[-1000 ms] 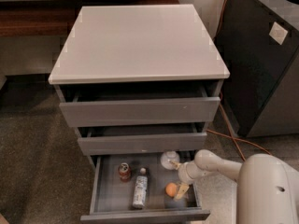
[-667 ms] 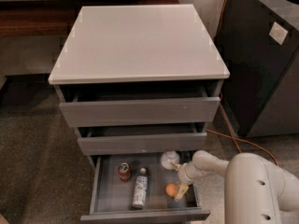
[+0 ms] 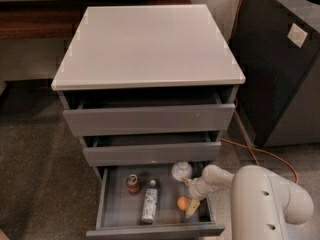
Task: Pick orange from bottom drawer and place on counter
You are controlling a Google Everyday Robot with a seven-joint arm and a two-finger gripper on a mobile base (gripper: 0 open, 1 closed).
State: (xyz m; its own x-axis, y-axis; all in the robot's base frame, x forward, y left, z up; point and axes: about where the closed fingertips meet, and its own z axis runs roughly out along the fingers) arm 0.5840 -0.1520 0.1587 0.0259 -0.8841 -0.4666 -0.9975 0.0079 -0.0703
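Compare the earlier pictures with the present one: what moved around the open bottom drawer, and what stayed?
The white arm has swung further into view, and the gripper has dipped lower inside the bottom drawer, close beside the orange; no grasp is evident. The orange, can, bottle, bowl and counter stayed as they were.

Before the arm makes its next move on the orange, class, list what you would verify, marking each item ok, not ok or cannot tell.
1. Bottom drawer pulled open: ok.
2. Orange in view inside the drawer: ok.
3. Gripper down in the drawer, right beside the orange: ok.
4. Orange actually gripped: cannot tell.
5. Bottle lying apart from the orange: ok.
6. Counter has bare surface for the orange: ok.
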